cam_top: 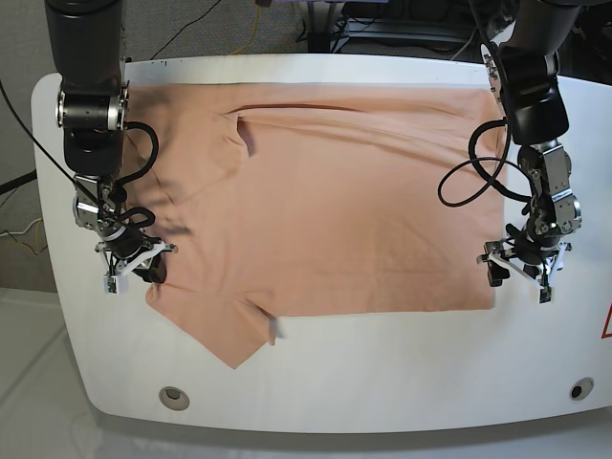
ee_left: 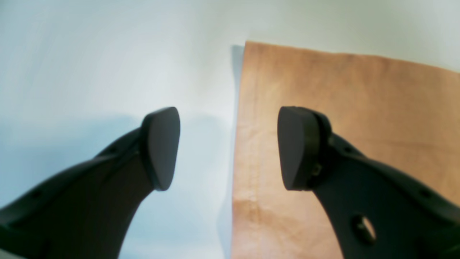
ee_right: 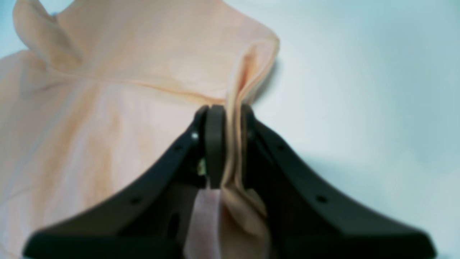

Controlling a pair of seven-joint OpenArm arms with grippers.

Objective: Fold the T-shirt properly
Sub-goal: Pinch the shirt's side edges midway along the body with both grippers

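The peach T-shirt [cam_top: 335,210] lies spread flat over the white table [cam_top: 382,382], one sleeve pointing to the front left. My right gripper [cam_top: 134,270] sits at the shirt's left edge. In the right wrist view it [ee_right: 230,115] is shut on a raised fold of the T-shirt [ee_right: 125,90], with fabric pinched between the pads. My left gripper [cam_top: 521,273] hovers at the shirt's front right corner. In the left wrist view it [ee_left: 230,144] is open, the straight hemmed edge of the T-shirt [ee_left: 341,108] running between the fingers and nothing gripped.
The table has a rounded front edge with two small round holes [cam_top: 173,395] [cam_top: 579,389]. Cables [cam_top: 469,182] loop from the arm on the right above the shirt. More cables and equipment lie on the floor behind the table.
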